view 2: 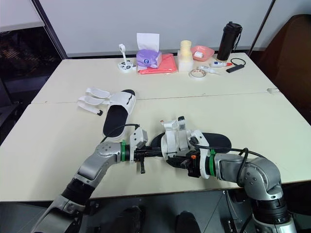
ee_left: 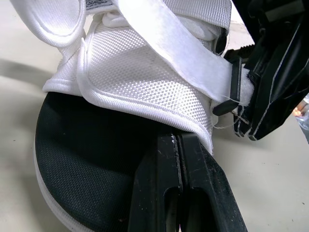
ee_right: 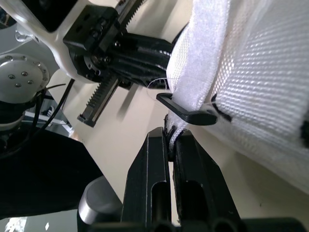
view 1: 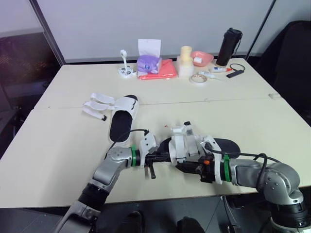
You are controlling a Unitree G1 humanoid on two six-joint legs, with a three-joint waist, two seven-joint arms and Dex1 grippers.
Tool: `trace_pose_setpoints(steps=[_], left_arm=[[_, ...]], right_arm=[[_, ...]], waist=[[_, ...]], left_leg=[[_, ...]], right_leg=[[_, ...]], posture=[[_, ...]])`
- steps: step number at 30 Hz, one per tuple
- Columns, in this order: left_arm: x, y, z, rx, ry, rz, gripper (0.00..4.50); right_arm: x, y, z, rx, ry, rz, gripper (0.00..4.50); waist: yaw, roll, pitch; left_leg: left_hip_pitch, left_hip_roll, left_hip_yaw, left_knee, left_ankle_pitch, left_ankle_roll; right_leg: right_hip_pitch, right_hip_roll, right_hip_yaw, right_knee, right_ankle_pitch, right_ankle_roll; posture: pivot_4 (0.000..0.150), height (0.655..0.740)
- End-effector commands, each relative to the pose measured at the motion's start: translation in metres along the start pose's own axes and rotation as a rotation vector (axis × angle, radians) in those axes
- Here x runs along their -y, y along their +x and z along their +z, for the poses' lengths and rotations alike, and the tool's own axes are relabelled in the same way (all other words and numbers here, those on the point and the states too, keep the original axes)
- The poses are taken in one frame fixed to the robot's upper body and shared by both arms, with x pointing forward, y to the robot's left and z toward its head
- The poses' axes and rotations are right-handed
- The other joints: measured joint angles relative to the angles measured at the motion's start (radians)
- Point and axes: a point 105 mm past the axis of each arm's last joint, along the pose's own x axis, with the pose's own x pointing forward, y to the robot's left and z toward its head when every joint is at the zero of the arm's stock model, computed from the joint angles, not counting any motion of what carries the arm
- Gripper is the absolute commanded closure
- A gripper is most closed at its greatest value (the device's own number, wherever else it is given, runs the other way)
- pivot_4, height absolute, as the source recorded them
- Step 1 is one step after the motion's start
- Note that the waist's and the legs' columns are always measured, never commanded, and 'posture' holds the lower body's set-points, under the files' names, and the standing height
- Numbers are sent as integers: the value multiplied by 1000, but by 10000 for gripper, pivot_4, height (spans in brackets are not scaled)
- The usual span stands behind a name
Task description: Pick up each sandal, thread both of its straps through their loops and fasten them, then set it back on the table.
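The near sandal (view 1: 187, 141) lies at the lower centre of the head view, its long axis left to right. The left gripper (ee_left: 177, 137), pressed together, meets its mesh edge. The right gripper (ee_right: 170, 133) is nearer the black loop (ee_right: 186, 112) and pinches the strap (ee_right: 193, 72) just beside it.

A cream table (view 1: 58, 145), two tops joined along a seam, fills the frame. Left of centre lies a black-soled sandal with white fabric straps (view 1: 121, 121), its straps splayed open. A second matching sandal (view 1: 228, 144) sits at lower centre. Along the upper edge stand a purple tissue pack (view 1: 148, 63), a red folded cloth (view 1: 164, 71), a cream foam cylinder (view 1: 185, 60), a pink plastic bowl (view 1: 201, 58), a tall black tumbler (view 1: 229, 47) and a pale roll of tape (view 1: 198, 78).
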Motion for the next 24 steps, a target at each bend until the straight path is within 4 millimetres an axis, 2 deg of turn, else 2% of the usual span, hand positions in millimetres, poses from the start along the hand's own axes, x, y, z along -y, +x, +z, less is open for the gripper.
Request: trace_pose_setpoints(steps=[1, 7, 11, 18, 24], left_arm=[[9, 4, -12, -39, -30, -31, 45000], [10, 3, -12, -43, -28, -37, 45000], [13, 1, -14, -49, -29, -40, 45000], [13, -1, -15, -53, -36, -37, 45000], [11, 1, -14, -51, -38, -33, 45000]], right_arm=[[-21, 0, -19, -80, -15, 100, 44661], [-32, -7, -53, -229, -62, 154, 44661], [-36, -14, -61, -276, -142, 184, 44661], [-38, -22, -49, -249, -247, 188, 44661], [-44, -33, -15, -165, -336, 169, 44661]], waist=[[1, 0, 0], [0, 0, 0], [1, 0, 0], [1, 0, 0], [1, 0, 0]], left_leg=[[0, 0, 0, 0, 0, 0], [0, 0, 0, 0, 0, 0], [0, 0, 1, 0, 0, 0], [0, 0, 1, 0, 0, 0], [0, 0, 1, 0, 0, 0]], right_leg=[[0, 0, 0, 0, 0, 0], [0, 0, 0, 0, 0, 0], [1, 0, 0, -1, 0, 0], [0, 0, 0, -1, 0, 0], [1, 0, 0, -1, 0, 0]], posture=[[1500, 7400], [1500, 7400], [1500, 7400], [1500, 7400], [1500, 7400]])
